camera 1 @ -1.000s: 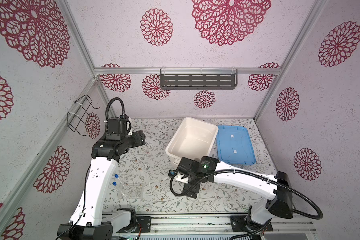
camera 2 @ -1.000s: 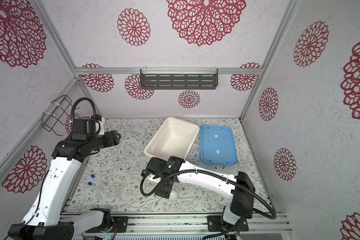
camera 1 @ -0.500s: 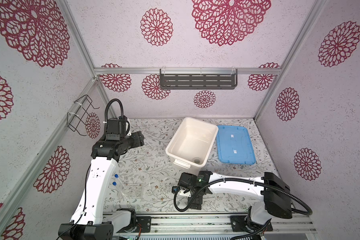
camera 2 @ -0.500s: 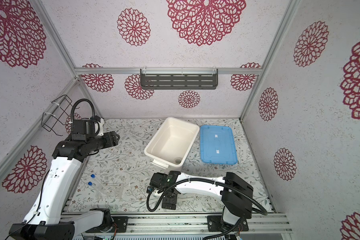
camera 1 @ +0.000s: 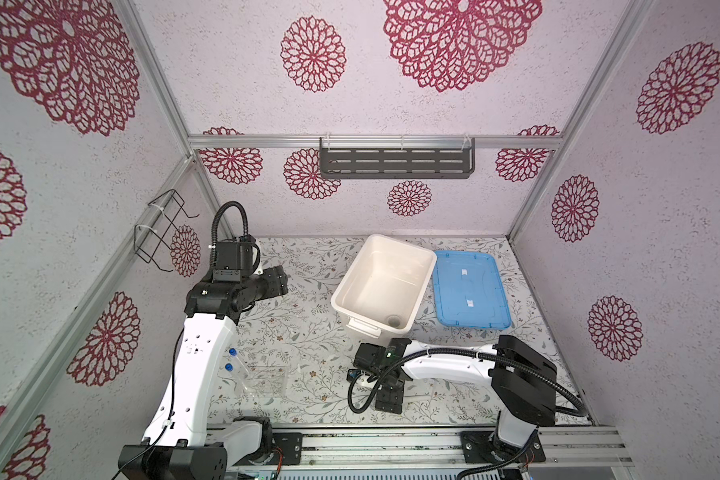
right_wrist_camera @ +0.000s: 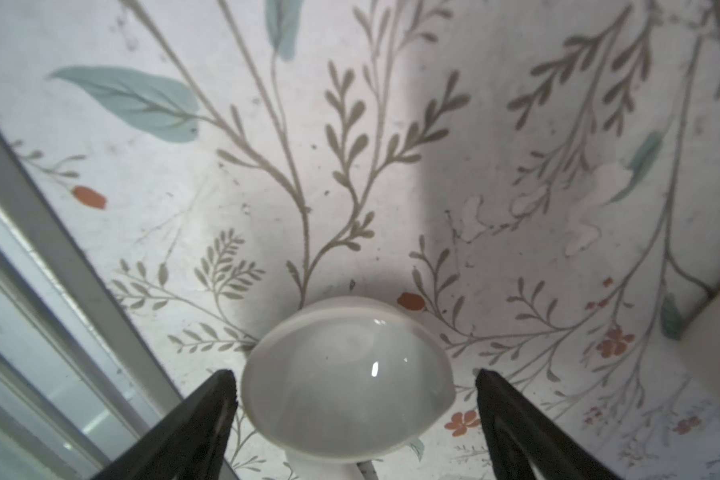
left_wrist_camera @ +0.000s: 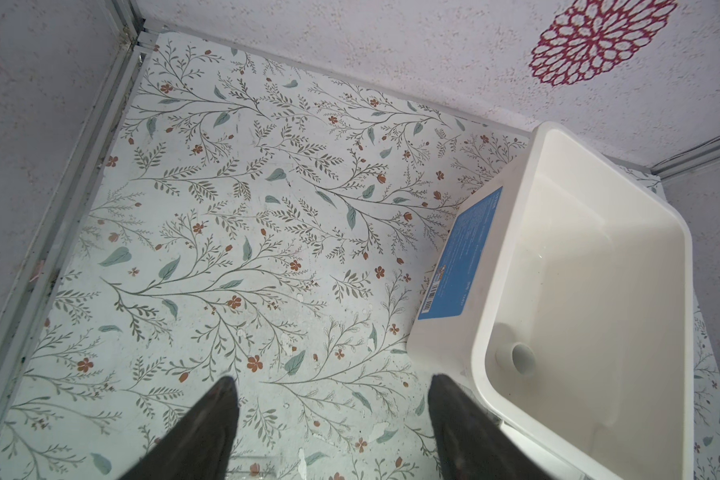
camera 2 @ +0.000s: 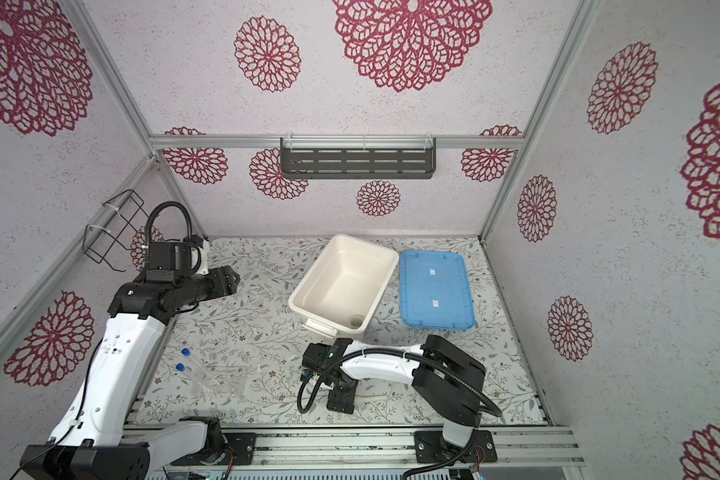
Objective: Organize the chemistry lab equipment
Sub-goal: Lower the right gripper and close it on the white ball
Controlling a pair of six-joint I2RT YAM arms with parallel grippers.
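Note:
My right gripper (right_wrist_camera: pixel 354 374) (camera 1: pixel 388 405) is open and low near the table's front, its jaws either side of a small round white bowl (right_wrist_camera: pixel 346 382) without gripping it. That bowl is hidden under the gripper in both top views. A white stick-like piece (right_wrist_camera: pixel 321 463) shows just beneath the bowl. A second small white bowl (camera 1: pixel 393 320) (left_wrist_camera: pixel 520 357) lies in a front corner of the tub. Two clear tubes with blue caps (camera 1: pixel 233 352) (camera 1: pixel 228 367) lean by the clear rack (camera 1: pixel 265 376) at front left. My left gripper (camera 1: pixel 281 282) (left_wrist_camera: pixel 331 379) hangs open and empty at the back left.
The big white tub (camera 1: pixel 404 246) (left_wrist_camera: pixel 506 249) stands at centre back, and the flat blue lid (camera 1: pixel 468 291) lies to its right. A dark shelf (camera 1: pixel 395 163) hangs on the back wall, a wire basket (camera 1: pixel 161 230) on the left wall. The metal front rail (right_wrist_camera: pixel 59 249) runs close to my right gripper.
My right gripper left the tub's front edge and dropped toward the table's front, over the bowl there. A bowl now shows inside the tub. The left arm has barely moved.

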